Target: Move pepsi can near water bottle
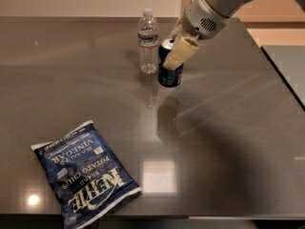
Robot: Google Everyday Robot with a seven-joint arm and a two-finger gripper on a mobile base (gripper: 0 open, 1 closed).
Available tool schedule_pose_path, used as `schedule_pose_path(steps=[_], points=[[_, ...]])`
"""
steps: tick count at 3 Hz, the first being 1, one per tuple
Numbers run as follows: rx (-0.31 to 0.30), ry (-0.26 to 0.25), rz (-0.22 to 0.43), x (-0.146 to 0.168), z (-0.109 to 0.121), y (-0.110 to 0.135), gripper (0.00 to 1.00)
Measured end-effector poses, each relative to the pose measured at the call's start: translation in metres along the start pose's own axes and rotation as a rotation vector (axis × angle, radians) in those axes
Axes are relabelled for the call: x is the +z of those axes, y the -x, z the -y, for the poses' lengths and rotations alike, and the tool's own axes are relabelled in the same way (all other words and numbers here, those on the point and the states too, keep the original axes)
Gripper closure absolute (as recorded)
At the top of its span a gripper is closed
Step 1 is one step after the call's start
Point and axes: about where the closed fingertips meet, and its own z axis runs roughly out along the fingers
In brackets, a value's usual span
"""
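Our fingers [181, 51] pinch the pepsi can [168, 73] — one cream pad lies across its front, the other is hidden behind it. The gripper [172, 56] hangs in the upper middle of the frame, and its arm [214, 8] reaches in from the upper right corner. The can is just right of the upright water bottle [148, 41], the two nearly touching in this view. A gap between the can's base and its dark reflection suggests to us that it is not yet down on the surface [238, 128]. The carrying looks done — what is left is lowering, letting go and backing away. A blue chip bag [86, 173] lies at lower left, well apart.
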Motion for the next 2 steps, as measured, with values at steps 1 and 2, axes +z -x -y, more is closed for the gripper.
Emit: schedule_pose_path(steps=[1, 2], points=[[0.046, -0.011, 0.006, 0.014, 0.031, -0.011, 1.0], [0.086, -0.01, 0.004, 0.031, 0.051, -0.028, 1.0]])
